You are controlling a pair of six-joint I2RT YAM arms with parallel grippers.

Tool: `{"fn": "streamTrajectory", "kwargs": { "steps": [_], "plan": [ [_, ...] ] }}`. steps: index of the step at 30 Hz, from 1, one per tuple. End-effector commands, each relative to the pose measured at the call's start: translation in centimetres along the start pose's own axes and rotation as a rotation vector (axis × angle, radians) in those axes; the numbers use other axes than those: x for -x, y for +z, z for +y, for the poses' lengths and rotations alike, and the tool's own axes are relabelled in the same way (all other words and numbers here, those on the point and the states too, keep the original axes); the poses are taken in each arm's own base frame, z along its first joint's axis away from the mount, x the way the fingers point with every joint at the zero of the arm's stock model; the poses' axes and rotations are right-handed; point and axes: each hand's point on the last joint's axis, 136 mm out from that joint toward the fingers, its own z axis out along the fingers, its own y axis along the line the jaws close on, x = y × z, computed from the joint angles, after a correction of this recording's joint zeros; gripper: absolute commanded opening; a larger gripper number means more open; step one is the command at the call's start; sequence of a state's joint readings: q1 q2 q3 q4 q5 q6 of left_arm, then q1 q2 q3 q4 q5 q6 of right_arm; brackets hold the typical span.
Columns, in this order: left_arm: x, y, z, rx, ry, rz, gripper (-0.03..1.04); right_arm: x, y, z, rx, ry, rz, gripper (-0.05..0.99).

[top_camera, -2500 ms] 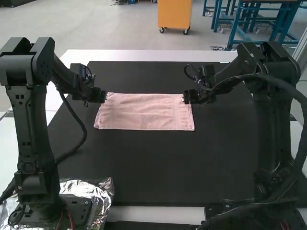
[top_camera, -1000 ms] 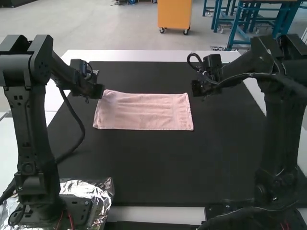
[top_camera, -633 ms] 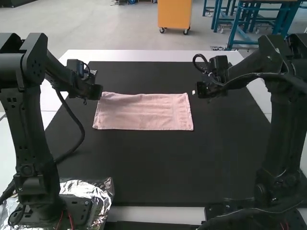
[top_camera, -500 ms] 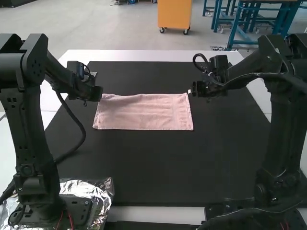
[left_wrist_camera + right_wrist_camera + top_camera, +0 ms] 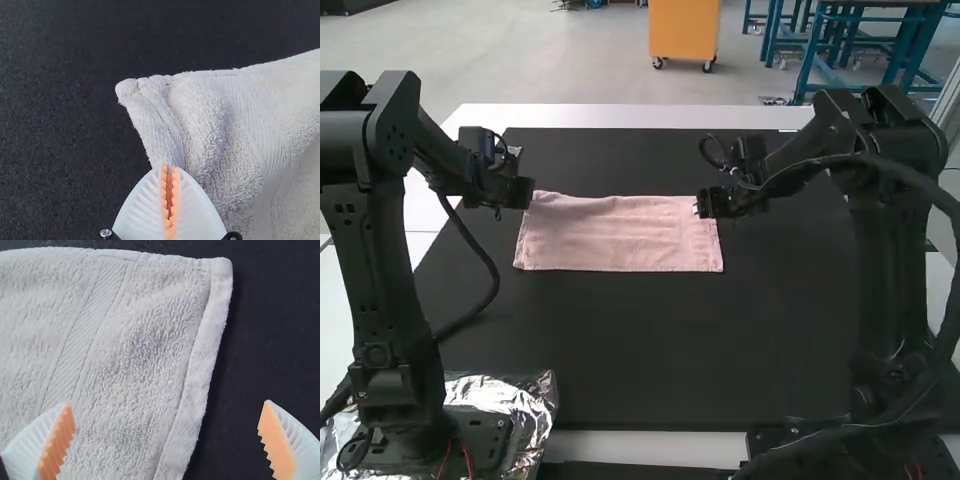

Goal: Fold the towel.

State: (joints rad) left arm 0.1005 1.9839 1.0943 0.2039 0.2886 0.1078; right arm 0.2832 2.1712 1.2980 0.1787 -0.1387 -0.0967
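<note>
Left end effector [image 5: 531,197]: closed to a narrow pinch on the edge of the towel [image 5: 620,235], near one corner. In the left wrist view the orange pads [image 5: 175,187] nearly meet; ridges in the terry run up to the fingertips, and the corner [image 5: 127,87] lies just beyond them. Right end effector [image 5: 699,207]: spread wide, positioned at the towel's other far corner. In the right wrist view one finger [image 5: 37,440] is over the terry and the other [image 5: 292,445] over the black mat [image 5: 650,350], with the hem [image 5: 207,340] between them; contact with the cloth cannot be determined. Towel: pink in the high view, lying as a long rectangle between the two end effectors and extending from them toward the arm bases. Surface mostly flat, slightly rumpled beside the left end effector; number of layers not determinable. A woven band [image 5: 82,335] runs beside the hem on the side nearest the right end effector. Mat rests on the white counter [image 5: 620,115]. Crumpled foil [image 5: 510,395] sits at the left arm's base, well apart from both end effectors.
</note>
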Motion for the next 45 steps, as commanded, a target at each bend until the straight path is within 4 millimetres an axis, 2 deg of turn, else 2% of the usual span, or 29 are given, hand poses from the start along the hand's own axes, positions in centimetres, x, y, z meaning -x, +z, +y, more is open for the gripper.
{"fn": "streamTrajectory", "kwargs": {
  "steps": [1, 13, 15, 16, 17, 18, 20, 24, 29, 35, 41, 45],
  "plan": [
    [0.1, -0.1, 0.2, -0.004, -0.004, -0.008, 0.03, 2.0, 0.1, 0.2, -0.017, -0.008, -0.041, 0.84],
    [-0.2, 0.0, -0.5, -0.036, -0.004, -0.005, 0.03, -0.1, 2.2, -0.3, -0.028, -0.006, 0.002, 0.84],
    [-0.2, 0.0, -0.5, -0.037, -0.005, -0.004, 0.03, -1.0, 2.8, -0.3, -0.027, -0.006, 0.017, 0.79],
    [-0.2, 0.0, -0.5, -0.039, -0.007, -0.004, 0.03, -1.6, 3.0, -0.4, -0.026, -0.003, 0.029, 0.67],
    [-0.2, 0.0, -0.6, -0.042, -0.005, -0.005, 0.03, -2.2, 3.4, 0.0, -0.006, 0.001, 0.043, 0.47],
    [-0.2, 0.0, -0.6, -0.045, -0.006, -0.004, 0.03, -4.0, 3.5, 0.6, 0.045, 0.012, 0.073, -0.03],
    [-0.2, -0.1, -0.7, -0.059, -0.008, -0.008, 0.03, -3.2, 3.0, 0.5, 0.043, 0.011, 0.056, -0.03],
    [0.0, -0.1, -0.8, -0.064, -0.007, -0.013, 0.03, 0.6, 0.7, -0.3, 0.027, 0.016, -0.028, -0.03],
    [0.2, -0.2, -0.8, -0.065, -0.005, -0.019, 0.03, 2.1, -0.4, -1.2, 0.016, 0.032, -0.058, -0.03],
    [1.6, -1.0, -0.7, -0.058, 0.004, -0.047, 0.03, 4.7, -3.4, -2.8, 0.001, 0.054, -0.120, -0.03],
    [2.6, -2.1, -1.0, -0.062, 0.013, -0.063, 0.03, 5.3, -5.8, -2.6, 0.019, 0.059, -0.129, -0.03],
    [3.1, -3.0, -1.2, -0.072, 0.012, -0.067, 0.03, 4.2, -6.9, -2.2, 0.035, 0.066, -0.108, -0.03]
  ]
}}
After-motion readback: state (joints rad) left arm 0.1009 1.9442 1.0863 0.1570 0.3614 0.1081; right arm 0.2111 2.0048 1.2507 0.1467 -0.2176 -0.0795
